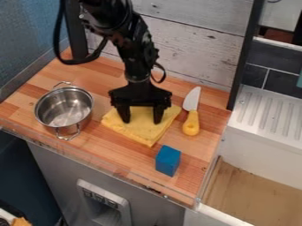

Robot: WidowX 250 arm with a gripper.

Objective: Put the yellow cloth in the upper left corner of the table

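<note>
- At the top of the camera view, I have my black arm point(138, 55) coming down in front of the plank wall point(189, 48), with a cable point(58, 35) looping out on the view's left side.
- My gripper point(141, 122) points down over the yellow cloth point(137, 133), its two fingers spread well apart, one toward each side of the cloth; I can't tell whether the tips press into it.
- The cloth lies flat, folded and slightly askew, around the middle of the wooden table point(106, 145), between the metal pot point(63, 108) and the knife point(190, 122).
- On the view's left I see the pot, upright and open, with two loop handles.
- To the right of the cloth, the knife lies with its blade toward the wall and its yellow handle toward me.
- Nearer me sits a blue block point(168, 160).
- Past the table's right edge are a white ridged drainboard point(268, 117), dark tiles point(280, 79) and a wooden-bottomed basin point(254, 194).
- Below the table's near edge I see a grey front point(53, 163) with a button panel point(97, 196).
</note>
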